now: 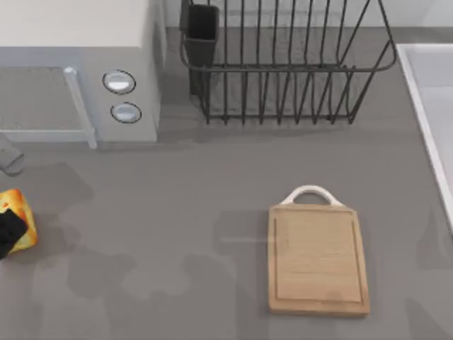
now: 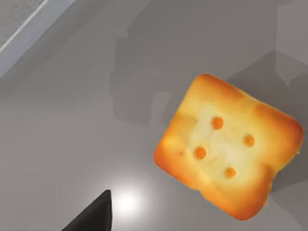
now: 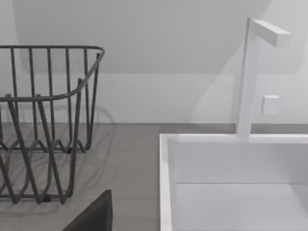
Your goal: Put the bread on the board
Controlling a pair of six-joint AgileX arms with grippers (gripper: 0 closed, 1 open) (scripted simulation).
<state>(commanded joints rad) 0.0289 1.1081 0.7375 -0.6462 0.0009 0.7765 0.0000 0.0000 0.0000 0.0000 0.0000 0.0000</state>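
Bread (image 1: 17,218) sits at the table's far left under my left gripper (image 1: 8,230), finger state unreadable, well apart from the board (image 1: 318,258).

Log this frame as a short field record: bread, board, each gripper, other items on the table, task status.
bread: at the table's far left edge, resting on the table, not on the board
board: right of centre, nothing on it, white handle toward the dish rack
left gripper: at the bread, fingers' state unclear
right gripper: faces the sink and rack
other: microwave at upper left
status: bread not yet on board
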